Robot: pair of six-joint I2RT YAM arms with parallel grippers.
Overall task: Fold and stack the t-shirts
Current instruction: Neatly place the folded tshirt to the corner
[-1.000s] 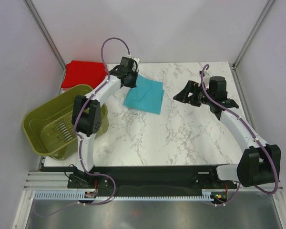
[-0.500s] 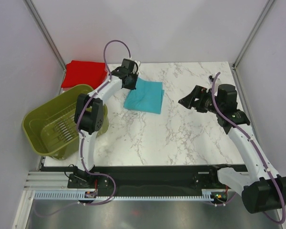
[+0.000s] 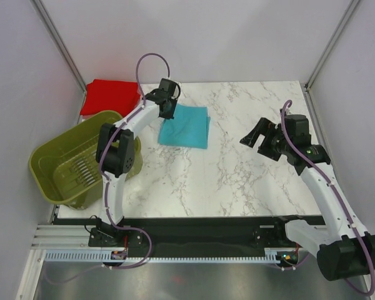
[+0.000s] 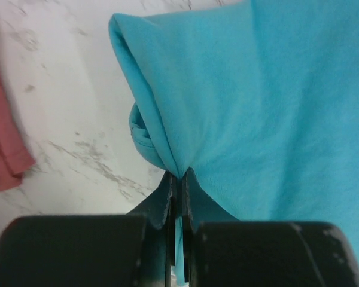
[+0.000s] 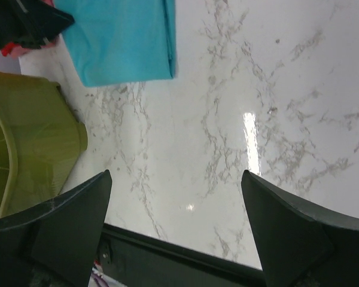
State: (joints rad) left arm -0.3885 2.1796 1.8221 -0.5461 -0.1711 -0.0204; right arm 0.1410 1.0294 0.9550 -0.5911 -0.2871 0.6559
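The left hand (image 4: 178,179) is clenched on the turquoise t-shirt (image 3: 185,126), its two fingers pinching a gathered corner of the cloth. In the left wrist view the fabric rises from the pinch in a fold, with a small rolled hem showing just to the left of it. In the top view this shirt lies as a flat, roughly square bundle in the upper middle of the marble worktop (image 3: 237,181), and the left hand sits at its upper left corner.

The red t-shirt (image 3: 109,97) lies folded at the upper left of the top view, at the far left corner of the worktop, close to the left hand but apart from the turquoise shirt. The olive-green basket (image 3: 69,162) stands tilted at the left edge of the frame, below the red shirt.

The right hand (image 3: 253,136) hangs over bare marble at the right of the frame, well apart from both shirts, its fingers spread wide with nothing between them.
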